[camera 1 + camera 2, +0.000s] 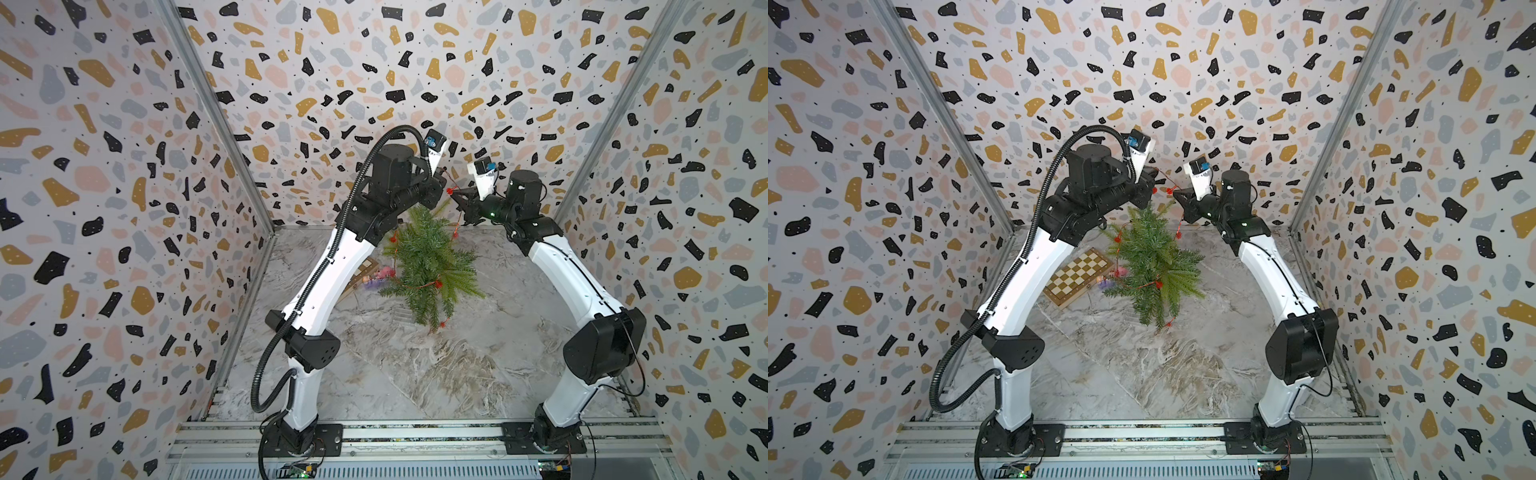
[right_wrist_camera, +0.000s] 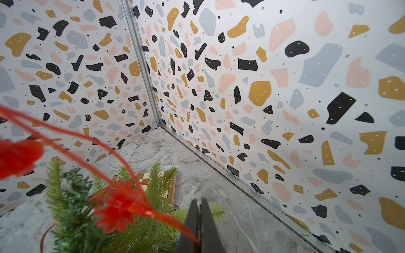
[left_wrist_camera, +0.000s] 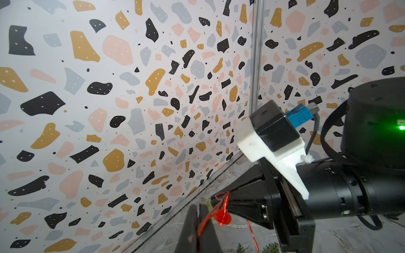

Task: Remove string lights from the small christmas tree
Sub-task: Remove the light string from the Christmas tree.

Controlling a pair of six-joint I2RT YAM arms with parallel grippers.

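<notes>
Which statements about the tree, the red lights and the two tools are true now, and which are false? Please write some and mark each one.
1. The left tool is shut on the wire of the string lights. True.
2. The right tool hangs open and holds nothing. False: it is shut on the red wire.
3. The string lights are completely off the small christmas tree. False: a wire loop with bulbs lies across its branches.
4. A chessboard lies on the table beside the tree. True.
</notes>
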